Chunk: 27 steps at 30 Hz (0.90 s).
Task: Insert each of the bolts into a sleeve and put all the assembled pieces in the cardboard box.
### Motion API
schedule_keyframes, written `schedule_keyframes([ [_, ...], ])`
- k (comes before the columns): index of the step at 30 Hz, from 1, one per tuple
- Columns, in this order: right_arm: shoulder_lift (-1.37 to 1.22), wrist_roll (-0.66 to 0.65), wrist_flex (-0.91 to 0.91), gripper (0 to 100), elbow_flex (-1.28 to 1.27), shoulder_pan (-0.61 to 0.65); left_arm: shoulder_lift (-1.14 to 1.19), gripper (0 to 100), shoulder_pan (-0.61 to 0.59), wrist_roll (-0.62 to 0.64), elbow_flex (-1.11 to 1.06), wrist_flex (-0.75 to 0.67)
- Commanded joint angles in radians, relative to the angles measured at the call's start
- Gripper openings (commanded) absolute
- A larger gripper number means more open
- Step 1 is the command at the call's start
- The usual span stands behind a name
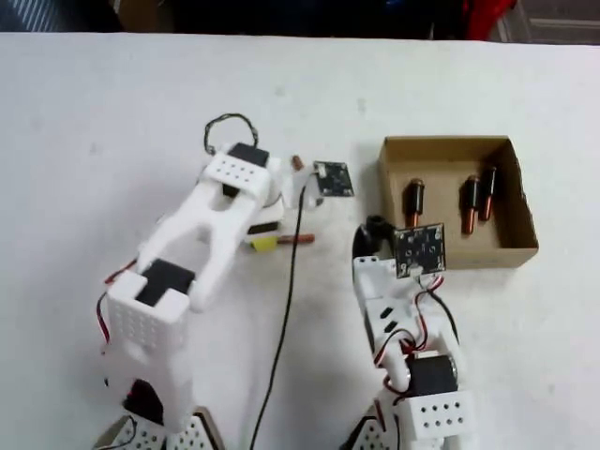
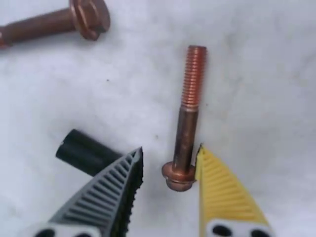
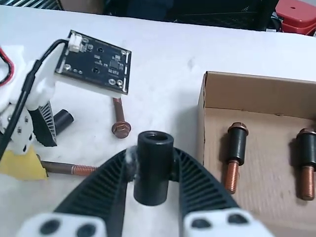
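Observation:
My left gripper (image 2: 170, 154) is open low over the table, its grey finger (image 2: 111, 190) and yellow finger (image 2: 222, 190) on either side of the head of a copper bolt (image 2: 187, 113) that lies flat. A loose black sleeve (image 2: 84, 152) lies just beside the grey finger. A second bolt (image 2: 59, 19) lies farther off. My right gripper (image 3: 153, 157) is shut on an upright black sleeve (image 3: 154, 173), left of the cardboard box (image 1: 445, 143). In the box lie three bolts in sleeves (image 1: 412, 202), (image 1: 469, 204), (image 1: 487, 192). From above, the left gripper (image 1: 267, 236) sits at the bolt (image 1: 295, 239).
The left arm's camera board (image 3: 94, 61) and its black cable (image 1: 286, 300) hang between the two arms. The box's near wall (image 3: 201, 123) stands close beside the held sleeve. White table stretches behind and to the left.

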State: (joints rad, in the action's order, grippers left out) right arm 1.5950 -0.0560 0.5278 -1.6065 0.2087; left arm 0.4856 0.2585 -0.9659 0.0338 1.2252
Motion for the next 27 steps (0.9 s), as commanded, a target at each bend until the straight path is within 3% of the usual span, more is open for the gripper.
schedule_keyframes([
  [1, 0.018, 0.006, -0.019, 1.7, 0.014, -0.001, -0.008, 19, -0.008, -0.005, 0.04, -0.014],
  [8, 0.018, 0.006, -0.018, 1.7, 0.014, -0.002, -0.007, 2, -0.008, -0.009, 0.02, -0.021],
  [20, 0.018, 0.006, -0.018, 1.8, 0.014, -0.002, -0.007, 3, -0.008, -0.008, -0.091, -0.021],
  [27, 0.018, 0.006, -0.024, 1.8, -0.002, -0.004, -0.018, 3, -0.012, -0.012, -0.092, 0.075],
])
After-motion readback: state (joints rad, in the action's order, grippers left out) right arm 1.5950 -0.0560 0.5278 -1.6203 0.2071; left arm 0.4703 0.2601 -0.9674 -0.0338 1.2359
